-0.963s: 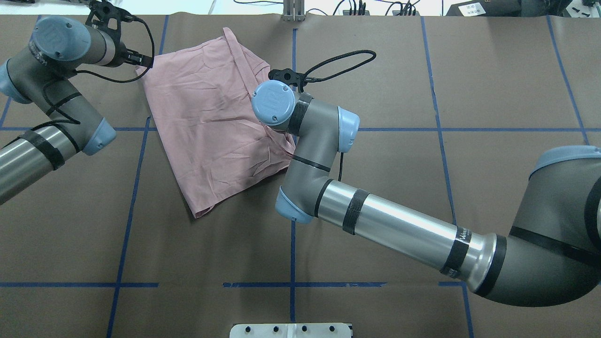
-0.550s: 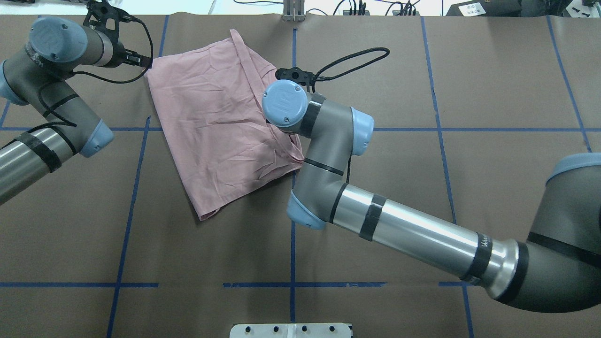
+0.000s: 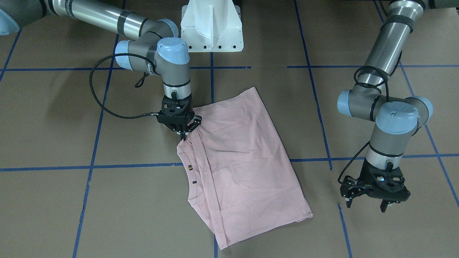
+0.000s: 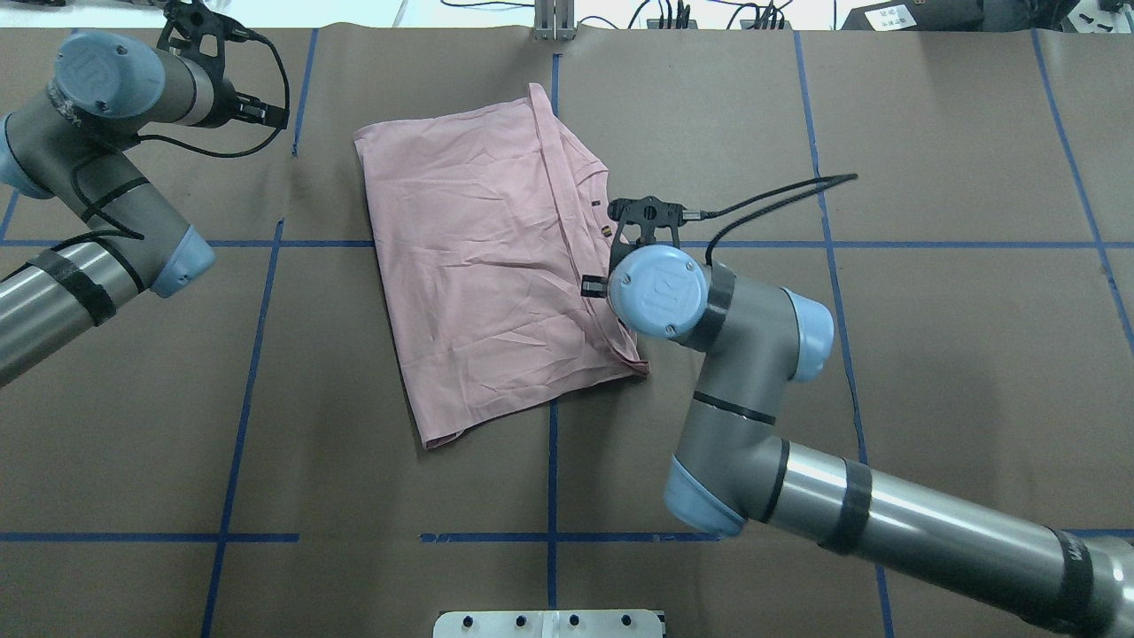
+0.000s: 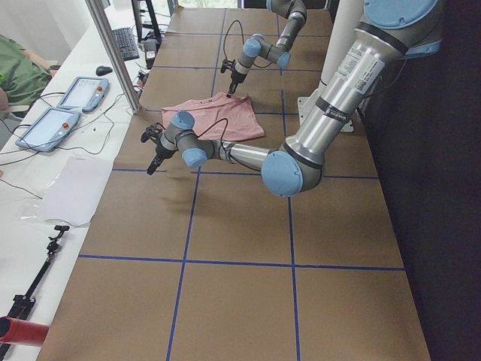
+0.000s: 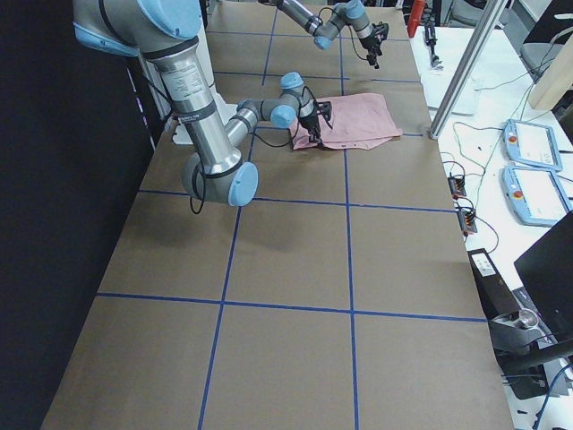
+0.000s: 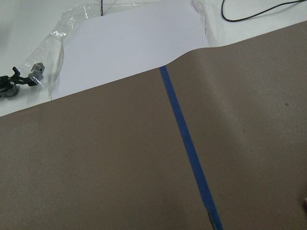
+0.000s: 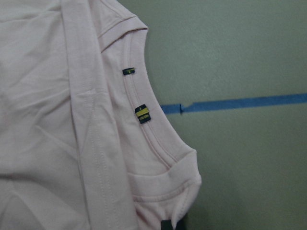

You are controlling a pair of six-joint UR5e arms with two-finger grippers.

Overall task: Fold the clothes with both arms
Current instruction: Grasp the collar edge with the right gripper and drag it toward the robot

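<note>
The pale pink T-shirt point(image 4: 487, 266) lies folded, plain side up, on the brown table. Its ribbed collar point(image 8: 160, 148) with two small dark tags point(image 8: 142, 114) faces the right arm. My right gripper point(image 3: 183, 137) points down at a slant and is shut on the shirt's edge beside the collar. In the overhead view its wrist hides the fingers. My left gripper point(image 3: 365, 206) hangs just above the table, open, with nothing between its fingers. It is a good way off the shirt's far corner point(image 4: 359, 137). The left wrist view shows mostly table paper and blue tape.
Blue tape lines point(image 4: 551, 461) grid the brown paper. The white pedestal point(image 3: 211, 25) stands at the robot's side of the table. A white sheet in plastic point(image 7: 129, 43) lies past the table's edge near the left gripper. Tablets point(image 5: 64, 105) lie on the side bench.
The right arm has dragged the shirt rightward and toward the robot. The shirt's corner has drawn away from the left gripper, which has barely moved.
</note>
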